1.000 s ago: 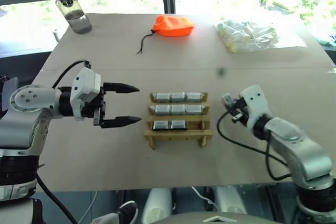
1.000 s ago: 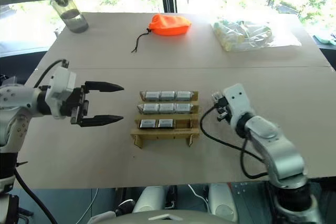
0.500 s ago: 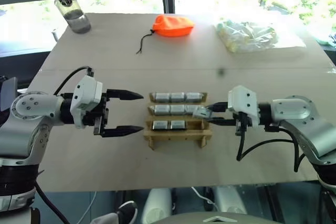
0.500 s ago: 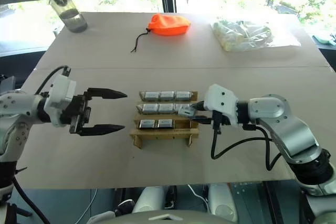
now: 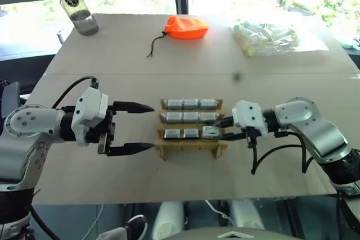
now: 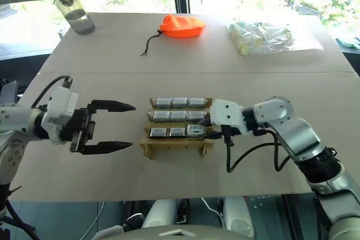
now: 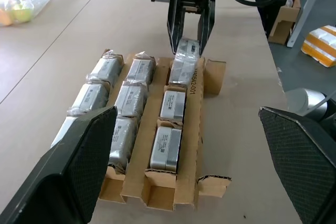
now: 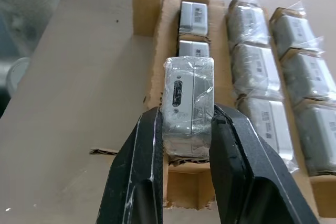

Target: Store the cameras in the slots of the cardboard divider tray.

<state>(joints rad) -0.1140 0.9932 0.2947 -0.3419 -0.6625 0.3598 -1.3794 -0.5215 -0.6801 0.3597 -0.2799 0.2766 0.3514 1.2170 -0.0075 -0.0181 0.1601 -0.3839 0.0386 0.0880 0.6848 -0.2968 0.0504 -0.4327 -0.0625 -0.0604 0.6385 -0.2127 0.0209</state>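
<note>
Right gripper (image 8: pixel 184 129) pinches camera (image 8: pixel 188 103) over cardboard divider tray (image 5: pixel 191 149) (third row, right slot); my left gripper (image 5: pixel 138 127) wide open, empty, left of tray.

The scene was viewed from above and behind by the two head views, tilted forward and down across the table (image 5: pixel 281 172), from well back. Nearly the same field was shared by them, with the cardboard divider tray (image 5: pixel 191 145) midway between the left gripper (image 5: pixel 139 127) and the right gripper (image 5: pixel 220 128).

From the left wrist, the tray (image 7: pixel 186 184) was looked at along its rows from close by, framed between that gripper's own spread fingers (image 7: pixel 79 171), with the right gripper (image 7: pixel 190 35) faced beyond the tray's far end.

From the right wrist, the same rows were seen very near from the opposite end, past fingers (image 8: pixel 137 177) closed on a camera (image 8: pixel 188 103).
</note>
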